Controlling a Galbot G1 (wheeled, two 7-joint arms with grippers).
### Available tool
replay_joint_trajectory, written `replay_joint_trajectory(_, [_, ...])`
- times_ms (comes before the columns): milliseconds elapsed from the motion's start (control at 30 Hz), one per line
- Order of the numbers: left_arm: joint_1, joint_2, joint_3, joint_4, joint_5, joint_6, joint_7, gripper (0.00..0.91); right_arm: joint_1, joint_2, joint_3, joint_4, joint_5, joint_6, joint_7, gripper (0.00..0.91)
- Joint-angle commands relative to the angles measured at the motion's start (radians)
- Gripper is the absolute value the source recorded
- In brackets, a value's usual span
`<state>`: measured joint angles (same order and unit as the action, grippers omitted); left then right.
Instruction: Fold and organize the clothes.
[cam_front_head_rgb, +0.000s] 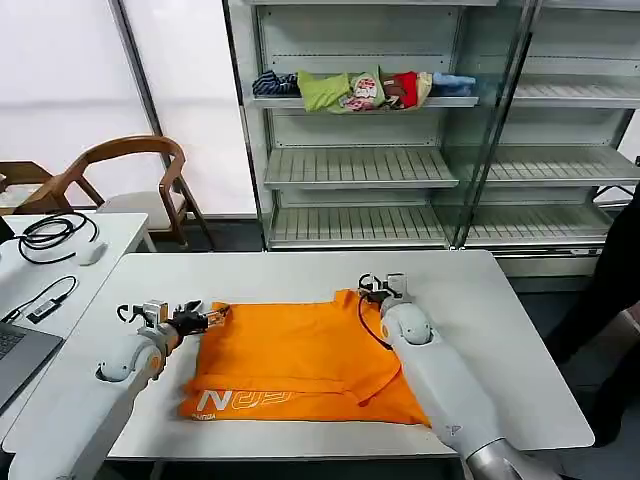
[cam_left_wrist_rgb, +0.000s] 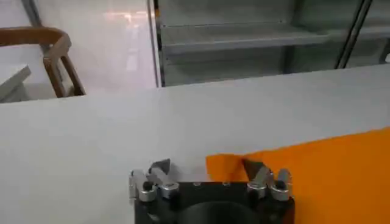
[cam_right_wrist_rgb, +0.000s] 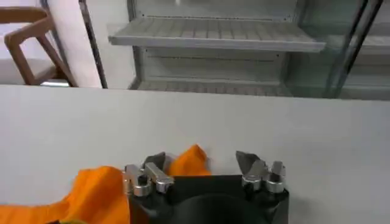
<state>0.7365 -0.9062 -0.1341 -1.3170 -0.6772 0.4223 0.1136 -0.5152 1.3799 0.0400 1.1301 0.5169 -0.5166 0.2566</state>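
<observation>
Left gripper (cam_front_head_rgb: 212, 317) sits low at the far left corner of the orange T-shirt (cam_front_head_rgb: 300, 360), jaws parted; in the left wrist view its gripper (cam_left_wrist_rgb: 207, 168) straddles the pointed corner of the T-shirt (cam_left_wrist_rgb: 317, 170), with one fingertip over cloth and the other over bare table (cam_left_wrist_rgb: 91, 134). Right gripper (cam_front_head_rgb: 383, 288) is at the shirt's far right corner, also spread apart; its wrist view shows the gripper (cam_right_wrist_rgb: 201, 162) with a raised peak of orange fabric (cam_right_wrist_rgb: 192, 159) standing between the fingertips. The shirt lies flat on the white table (cam_front_head_rgb: 500, 330), partly folded, with white lettering (cam_front_head_rgb: 245, 399) along the near edge. The step in hand appears to be pinching both far corners for a fold toward the near edge. To do it well, lower each gripper until the hem lies fully between the fingertips, close both together, and lift evenly so the fabric stays taut and the fold line runs straight. A heap of garments (cam_front_head_rgb: 365, 90) rests on the shelf (cam_front_head_rgb: 360, 165) behind.
</observation>
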Motion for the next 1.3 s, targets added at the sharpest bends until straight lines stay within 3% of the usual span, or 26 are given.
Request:
replay_joint_trajectory(33, [0.001,0.002,0.004,0.002,0.003,0.001,0.008,0.020,0.003,0.004,-0.001,-0.009,0.008,-0.008,-0.004,0.000])
replay_joint_trajectory(667, [0.022,0.005,-0.002,-0.023,0.003,-0.024,0.042,0.020,-0.005,-0.006,0.000,0.028,0.003,0.018,-0.027,0.000])
replay_joint_trajectory(1067, [0.071,0.036,-0.049,-0.129,-0.023,-0.045,0.047,0.020,-0.066,-0.079,-0.009,0.266,0.064,-0.023,-0.006,0.000])
replay_joint_trajectory(1300, [0.178,0.056,-0.111,-0.227,-0.028,-0.040,0.039,0.020,-0.159,-0.125,-0.004,0.398,0.069,-0.031,0.003,0.000])
